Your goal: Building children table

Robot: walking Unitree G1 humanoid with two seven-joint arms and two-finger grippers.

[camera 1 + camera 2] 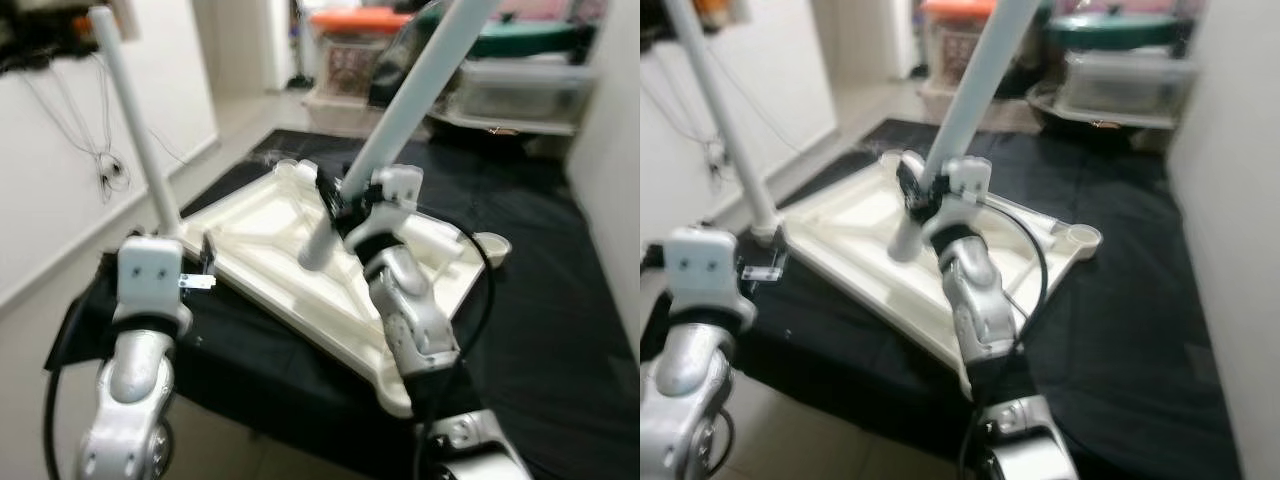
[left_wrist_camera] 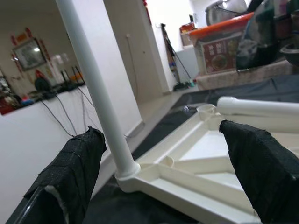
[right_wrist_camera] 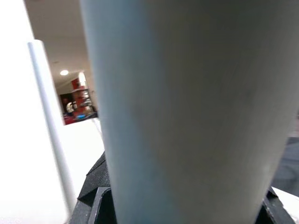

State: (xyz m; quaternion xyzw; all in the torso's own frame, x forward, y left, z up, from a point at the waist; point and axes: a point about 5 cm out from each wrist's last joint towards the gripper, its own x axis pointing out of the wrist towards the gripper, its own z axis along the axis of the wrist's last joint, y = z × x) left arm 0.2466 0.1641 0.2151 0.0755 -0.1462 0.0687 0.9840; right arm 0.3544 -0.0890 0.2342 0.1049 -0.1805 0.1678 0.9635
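Note:
A white table top (image 1: 262, 245) lies upside down on a black cloth (image 1: 545, 300). One white leg (image 1: 140, 130) stands upright in the socket at its left corner. My right gripper (image 1: 340, 205) is shut on a second white leg (image 1: 405, 105), which is tilted with its lower end over the middle of the table top. This held leg (image 3: 187, 116) is very close in the right wrist view. My left gripper (image 2: 163, 140) is open near the left corner, its fingers (image 2: 74, 168) apart on either side of the standing leg (image 2: 93, 88) and not touching it.
An empty round socket (image 1: 492, 245) is at the table top's right corner. Plastic storage boxes (image 1: 520, 85) and an orange-lidded box (image 1: 355, 50) stand at the back. A white wall with hanging cables (image 1: 105, 160) runs along the left.

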